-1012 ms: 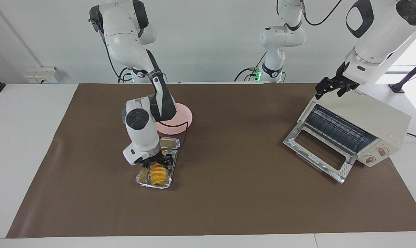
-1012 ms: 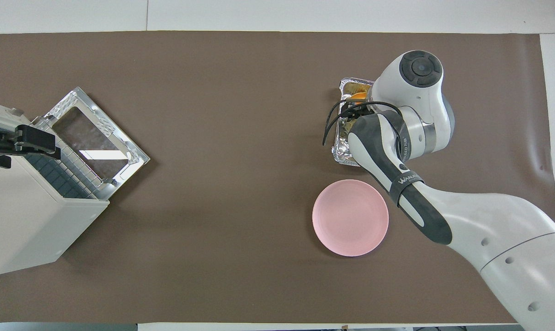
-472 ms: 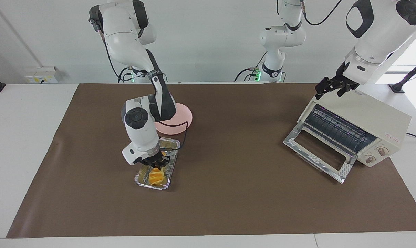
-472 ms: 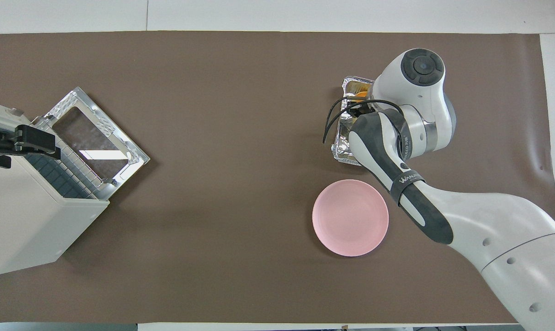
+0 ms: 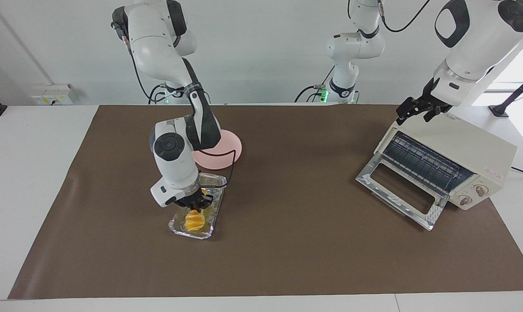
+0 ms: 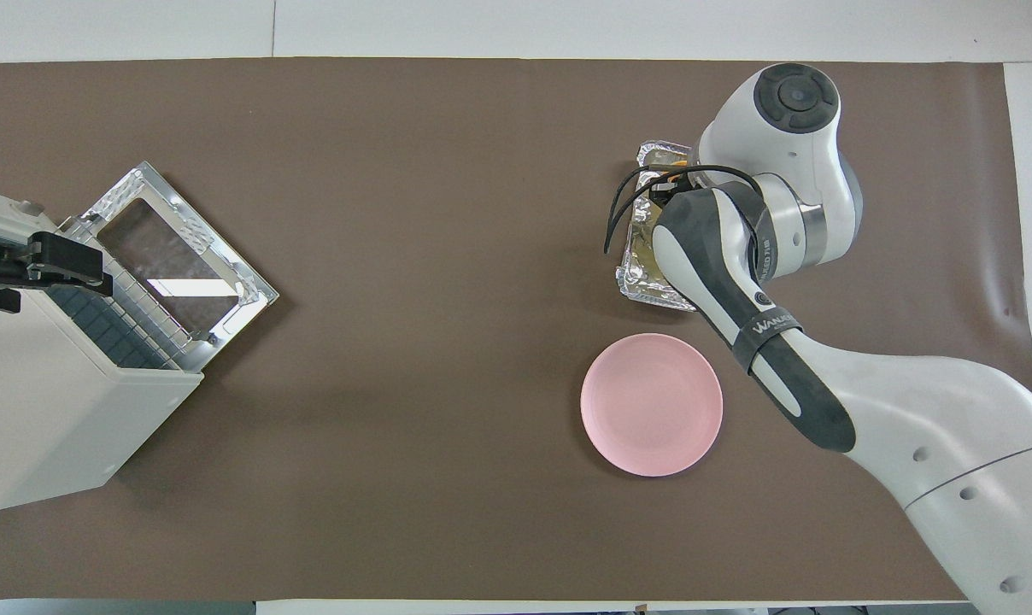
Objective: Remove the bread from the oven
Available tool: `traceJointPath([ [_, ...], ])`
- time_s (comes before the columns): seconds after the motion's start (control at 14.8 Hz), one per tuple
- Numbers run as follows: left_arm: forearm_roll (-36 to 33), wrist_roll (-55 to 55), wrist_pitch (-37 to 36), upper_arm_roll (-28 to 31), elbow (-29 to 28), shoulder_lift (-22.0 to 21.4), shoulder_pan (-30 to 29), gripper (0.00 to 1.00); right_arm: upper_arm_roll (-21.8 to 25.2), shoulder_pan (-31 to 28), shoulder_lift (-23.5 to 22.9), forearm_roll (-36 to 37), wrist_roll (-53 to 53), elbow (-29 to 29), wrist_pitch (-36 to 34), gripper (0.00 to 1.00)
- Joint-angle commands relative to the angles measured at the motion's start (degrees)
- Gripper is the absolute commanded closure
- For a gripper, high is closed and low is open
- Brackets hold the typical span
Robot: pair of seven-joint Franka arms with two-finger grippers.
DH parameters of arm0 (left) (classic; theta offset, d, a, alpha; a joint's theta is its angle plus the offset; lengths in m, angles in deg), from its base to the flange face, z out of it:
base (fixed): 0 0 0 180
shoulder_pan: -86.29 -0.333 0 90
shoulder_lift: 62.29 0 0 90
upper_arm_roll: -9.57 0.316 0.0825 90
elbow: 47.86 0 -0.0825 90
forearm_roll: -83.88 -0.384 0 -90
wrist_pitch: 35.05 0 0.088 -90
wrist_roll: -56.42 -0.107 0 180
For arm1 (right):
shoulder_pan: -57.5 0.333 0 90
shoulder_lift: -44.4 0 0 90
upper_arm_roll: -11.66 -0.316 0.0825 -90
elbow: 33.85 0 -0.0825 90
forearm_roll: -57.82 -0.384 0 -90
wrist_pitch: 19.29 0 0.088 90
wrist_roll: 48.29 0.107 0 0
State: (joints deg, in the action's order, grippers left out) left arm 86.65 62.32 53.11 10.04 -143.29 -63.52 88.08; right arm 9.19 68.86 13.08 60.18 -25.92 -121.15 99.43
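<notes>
The bread (image 5: 194, 221) is a golden-orange ridged loaf. It sits tilted in the crinkled foil tray, with my right gripper (image 5: 195, 204) shut on its upper end. In the overhead view my right wrist covers the bread and most of the foil tray (image 6: 644, 278). The cream-white oven (image 5: 465, 147) stands at the left arm's end of the table with its glass door (image 5: 400, 190) dropped open and its wire rack bare. It also shows in the overhead view (image 6: 46, 401). My left gripper (image 5: 417, 109) waits over the oven's top corner.
A pink plate (image 5: 229, 149) lies beside the foil tray, nearer to the robots; it also shows in the overhead view (image 6: 651, 403). The brown mat (image 5: 296, 242) covers the table. A third arm's base (image 5: 346, 86) stands at the table's robot edge.
My right gripper has closed on the bread in the foil tray. The left arm has not moved.
</notes>
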Motion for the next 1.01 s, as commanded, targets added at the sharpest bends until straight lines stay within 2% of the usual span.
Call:
traceJointPath([
  [0.0,-1.2,-0.1,0.7,0.0,-0.8,-1.1,0.0,0.00,-0.8,-0.1,1.3,0.4,1.4,2.8,-5.9,1.00],
  [0.27,-1.2,-0.1,0.7,0.0,-0.8,-1.1,0.1,0.00,-1.1,2.3,9.6,0.1,4.8,0.6,-16.0,1.00],
  [0.47,-1.2,-0.1,0.7,0.1,-0.8,-1.1,0.1,0.00,-1.1,6.0,19.1,0.1,7.5,-9.3,-17.8,1.00],
  [0.74,-1.2,-0.1,0.7,0.0,-0.8,-1.1,0.0,0.00,-1.1,10.4,29.5,-2.2,9.5,-24.0,-14.2,1.00],
  [0.94,-1.2,-0.1,0.7,0.1,-0.8,-1.1,0.1,0.00,-1.1,13.4,35.7,-2.2,12.3,-40.0,-0.5,1.00],
])
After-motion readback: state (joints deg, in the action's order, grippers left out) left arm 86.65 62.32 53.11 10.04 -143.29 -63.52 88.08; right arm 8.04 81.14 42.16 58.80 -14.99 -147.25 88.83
